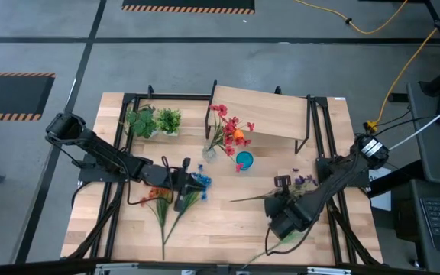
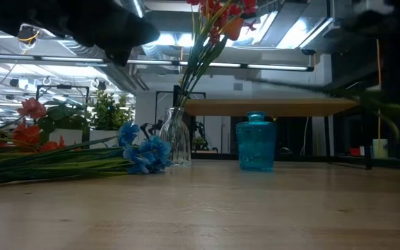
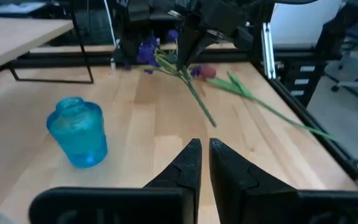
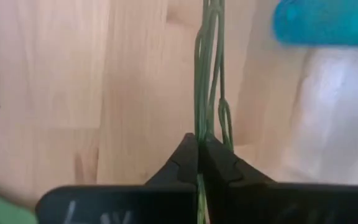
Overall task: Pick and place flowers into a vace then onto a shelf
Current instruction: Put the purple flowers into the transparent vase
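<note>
Right tool (image 4: 199,155) pinching stems (image 4: 207,74) — seemingly.

Bare table (image 1: 228,221) lies open between both arms; the blue vase (image 1: 244,160) and clear vase (image 1: 209,152) block the shelf (image 1: 270,113) front.

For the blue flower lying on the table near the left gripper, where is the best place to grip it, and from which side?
Probably its bare green stem, from straight above: the blue flower lies flat, so fingers can straddle the thin stem crosswise, behind the soft bloom. The left gripper hovers just beside it.

We see a pale, matt wooden tabletop (image 1: 228,221); on it, a glossy blue glass vase (image 2: 256,142) beside a clear glass vase (image 2: 176,137).
</note>
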You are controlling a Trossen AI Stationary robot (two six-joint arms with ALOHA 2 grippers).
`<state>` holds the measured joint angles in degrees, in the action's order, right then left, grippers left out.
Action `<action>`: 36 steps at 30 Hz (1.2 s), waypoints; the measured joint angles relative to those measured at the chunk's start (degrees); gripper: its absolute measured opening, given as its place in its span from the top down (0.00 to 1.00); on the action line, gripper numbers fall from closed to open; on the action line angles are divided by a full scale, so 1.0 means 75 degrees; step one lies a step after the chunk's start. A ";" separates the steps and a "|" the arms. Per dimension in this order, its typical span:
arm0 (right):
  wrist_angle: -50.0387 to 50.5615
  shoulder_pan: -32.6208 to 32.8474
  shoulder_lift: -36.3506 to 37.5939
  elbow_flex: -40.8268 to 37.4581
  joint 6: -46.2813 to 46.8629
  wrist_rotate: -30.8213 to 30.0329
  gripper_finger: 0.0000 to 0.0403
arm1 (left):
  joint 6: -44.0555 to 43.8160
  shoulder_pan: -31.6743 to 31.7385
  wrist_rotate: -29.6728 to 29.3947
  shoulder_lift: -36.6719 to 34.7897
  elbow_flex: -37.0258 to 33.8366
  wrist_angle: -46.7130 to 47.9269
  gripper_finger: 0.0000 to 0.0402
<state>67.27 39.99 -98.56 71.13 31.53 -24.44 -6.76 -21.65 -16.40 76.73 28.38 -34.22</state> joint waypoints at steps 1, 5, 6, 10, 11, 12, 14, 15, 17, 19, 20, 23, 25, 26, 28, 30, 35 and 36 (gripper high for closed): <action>0.0063 0.0021 0.0000 0.0111 -0.0104 -0.0077 1.00 | 0.0001 0.0000 0.0001 0.0000 0.0000 -0.0074 0.92; 0.0114 0.0098 0.0003 0.0481 -0.0658 -0.0588 1.00 | 0.0002 0.0000 0.0002 0.0000 0.0000 -0.0277 0.89; 0.0136 0.0113 0.0003 0.0539 -0.0770 -0.0704 1.00 | 0.0000 0.0000 0.0000 0.0000 0.0000 -0.0279 0.89; 0.0237 0.0154 0.0006 0.0720 -0.1123 -0.1287 1.00 | -0.0055 0.0000 0.0000 0.0000 0.0000 -0.0277 0.87; 0.0294 0.0170 0.0006 0.0756 -0.1195 -0.1415 1.00 | -0.0122 0.0000 0.0000 0.0000 0.0000 -0.0277 0.87; 0.0355 0.0191 0.0009 0.0785 -0.1239 -0.1531 1.00 | -0.0198 0.0000 0.0000 0.0000 0.0000 -0.0277 0.87; 0.0484 0.0234 0.0012 0.0851 -0.1271 -0.1732 1.00 | -0.0320 -0.0012 0.0000 0.0000 0.0000 -0.0274 0.87; 0.0596 0.0262 0.0012 0.0895 -0.1266 -0.1800 1.00 | -0.0373 -0.0015 0.0000 0.0000 0.0000 -0.0277 0.88; 0.0808 0.0306 0.0012 0.0988 -0.1243 -0.1868 1.00 | -0.0404 -0.0053 -0.0002 0.0000 0.0000 -0.0274 0.88; 0.0929 0.0317 0.0012 0.1101 -0.1248 -0.1921 1.00 | -0.0402 -0.0114 -0.0003 0.0000 0.0000 -0.0277 0.88; 0.1010 0.0331 0.0012 0.1174 -0.1260 -0.1938 1.00 | -0.0402 -0.0140 -0.0002 0.0000 0.0000 -0.0274 0.87; 0.1393 0.0355 0.0012 0.1445 -0.1273 -0.2192 1.00 | -0.0402 -0.0213 -0.0021 0.0000 0.0000 -0.0276 0.86; 0.1696 0.0384 0.0012 0.1643 -0.1248 -0.2408 1.00 | -0.0405 -0.0239 -0.0043 0.0000 0.0000 -0.0276 0.86; 0.1821 0.0404 0.0012 0.1742 -0.1245 -0.2539 1.00 | -0.0405 -0.0256 -0.0050 0.0000 0.0000 -0.0277 0.86; 0.2001 0.0451 0.0015 0.1934 -0.1271 -0.2700 1.00 | -0.0409 -0.0267 -0.0050 0.0000 0.0000 -0.0275 0.86; 0.2091 0.0457 0.0015 0.2111 -0.1272 -0.2794 1.00 | -0.0425 -0.0303 -0.0057 0.0000 0.0000 -0.0274 0.86; 0.2383 0.0477 0.0015 0.2477 -0.1294 -0.2910 1.00 | -0.0423 -0.0361 -0.0055 0.0000 0.0000 -0.0274 0.86; 0.2392 0.0477 0.0015 0.2523 -0.1297 -0.2979 1.00 | -0.0422 -0.0366 -0.0055 0.0000 0.0000 -0.0276 0.86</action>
<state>85.21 43.57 -98.45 90.05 21.80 -46.79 -9.93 -24.40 -16.82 76.73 28.38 -36.29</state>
